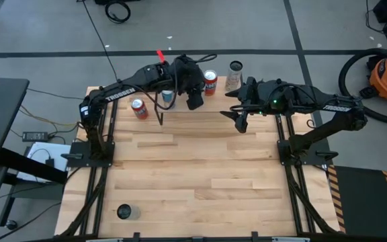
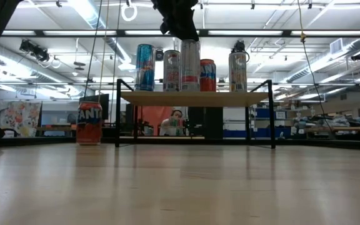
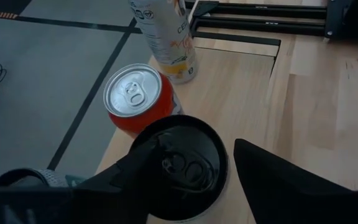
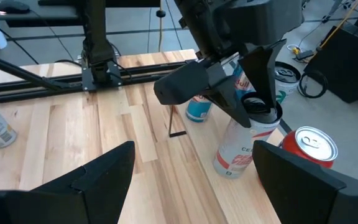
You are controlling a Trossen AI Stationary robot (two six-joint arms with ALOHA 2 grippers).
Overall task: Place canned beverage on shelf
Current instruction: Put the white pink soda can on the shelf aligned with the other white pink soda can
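Note:
The shelf (image 2: 195, 98) stands at the table's far edge with several cans in a row on it. One is a tall white can with a black top (image 2: 190, 65), which stands upright on the board. My left gripper (image 3: 182, 171) comes down on its top and is closing on it. A red can (image 3: 138, 99) stands right beside it. My right gripper (image 4: 191, 180) hangs open above the table, right of the shelf, with nothing between its fingers. A red Fanta can (image 2: 89, 123) stands on the tabletop left of the shelf. My left gripper has the white can's upper end (image 4: 257, 118), just below the black rim, between its two fingers. They slant down from the near left and lie across the can. The can stands upright with its base on the shelf board.
On the shelf a blue can (image 2: 145, 67) stands at the left end and a silver one (image 2: 237, 70) at the right end. One more can (image 1: 124, 212) stands near the table's near left corner. Bare tabletop lies between the arms' bases.

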